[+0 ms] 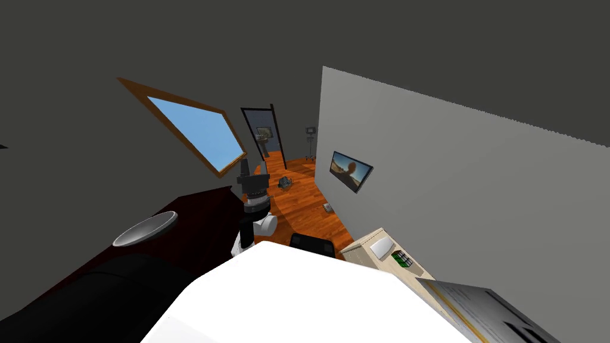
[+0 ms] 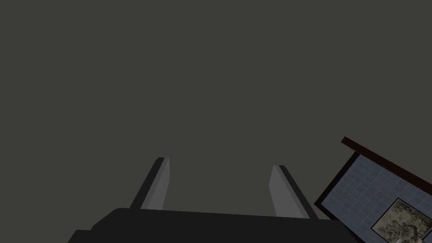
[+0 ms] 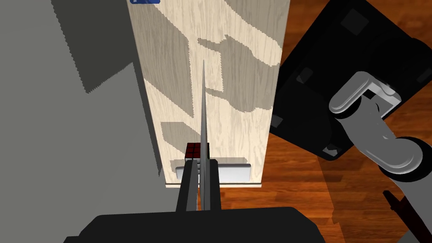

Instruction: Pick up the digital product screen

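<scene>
My right gripper (image 3: pixel 202 163) is shut on a thin grey panel (image 3: pixel 203 109), the screen, which shows edge-on between the fingers. It hangs above a light wooden table top (image 3: pixel 236 63). In the head view the same panel (image 1: pixel 476 306) appears as a broad grey slab with a yellow line, low on my right beside the table (image 1: pixel 363 250). My left gripper (image 2: pixel 219 163) is open with nothing between its fingers, and is raised in front of my chest (image 1: pixel 253 178).
A colour-tiled cube (image 3: pixel 193 149) (image 1: pixel 402 259) and a white flat device (image 3: pixel 236 171) (image 1: pixel 381 247) lie on the wooden table by the grey wall. On my left, a dark table (image 1: pixel 196 220) carries a grey bowl (image 1: pixel 146 229). Orange wood floor (image 1: pixel 304 202) runs to a doorway (image 1: pixel 265 137).
</scene>
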Controlling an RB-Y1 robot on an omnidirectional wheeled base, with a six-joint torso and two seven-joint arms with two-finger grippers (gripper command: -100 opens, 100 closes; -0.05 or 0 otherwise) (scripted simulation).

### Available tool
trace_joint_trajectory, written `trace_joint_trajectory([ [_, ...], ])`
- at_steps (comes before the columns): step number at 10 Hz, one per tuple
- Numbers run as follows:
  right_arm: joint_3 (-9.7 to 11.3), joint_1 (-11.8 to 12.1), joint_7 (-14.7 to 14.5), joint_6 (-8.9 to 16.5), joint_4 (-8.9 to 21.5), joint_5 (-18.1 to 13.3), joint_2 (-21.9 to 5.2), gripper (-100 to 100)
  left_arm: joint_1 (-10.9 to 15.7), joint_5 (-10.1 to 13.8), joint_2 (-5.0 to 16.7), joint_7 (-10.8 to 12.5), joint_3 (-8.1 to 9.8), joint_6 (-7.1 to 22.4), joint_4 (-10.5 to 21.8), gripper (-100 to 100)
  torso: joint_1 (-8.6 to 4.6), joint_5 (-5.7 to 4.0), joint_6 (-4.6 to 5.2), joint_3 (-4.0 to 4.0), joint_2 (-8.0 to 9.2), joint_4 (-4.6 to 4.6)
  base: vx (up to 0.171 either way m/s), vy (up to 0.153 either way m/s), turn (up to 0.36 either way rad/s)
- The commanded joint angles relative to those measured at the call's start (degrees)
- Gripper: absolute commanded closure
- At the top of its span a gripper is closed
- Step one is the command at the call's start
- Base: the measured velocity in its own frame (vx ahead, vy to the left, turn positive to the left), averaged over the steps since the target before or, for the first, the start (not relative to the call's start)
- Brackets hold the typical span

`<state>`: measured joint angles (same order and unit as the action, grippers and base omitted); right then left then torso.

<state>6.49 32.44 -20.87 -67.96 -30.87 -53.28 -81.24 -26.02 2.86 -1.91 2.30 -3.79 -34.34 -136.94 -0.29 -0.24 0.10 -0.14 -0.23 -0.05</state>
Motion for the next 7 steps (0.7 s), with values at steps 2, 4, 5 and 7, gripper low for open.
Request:
trace_joint_trajectory([
  [2, 0.9, 3.5, 0.5, 1.7, -4.4, 3.6, -2.0, 100, 0.0, 0.0, 0.0, 0.0, 0.0, 0.0, 0.0, 0, 0.01, 0.01, 0.04, 0.03, 0.05, 0.01, 0.034, -0.006, -0.075],
  [4, 1.5, 4.7, 0.6, 2.2, -5.9, 5.1, -2.8, 100, 0.0, 0.0, 0.0, 0.0, 0.0, 0.0, 0.0, 0, 0.01, 0.0, 0.01, 0.03, 0.06, 0.0, 0.031, -0.004, -0.065],
  [5, 2.0, 5.9, 0.6, 2.8, -7.5, 6.7, -3.7, 100, 0.0, 0.0, 0.0, 0.0, 0.0, 0.0, 0.0, 0, 0.02, 0.0, 0.05, 0.03, 0.07, 0.0, 0.038, -0.002, -0.118],
  [7, 1.8, 5.0, 0.6, 2.5, -6.6, 5.8, -3.2, 0, 0.0, 0.0, 0.0, 0.0, 0.0, 0.0, 0.0, 0, 0.02, 0.0, 0.02, 0.04, 0.1, 0.0, 0.008, 0.001, -0.013],
])
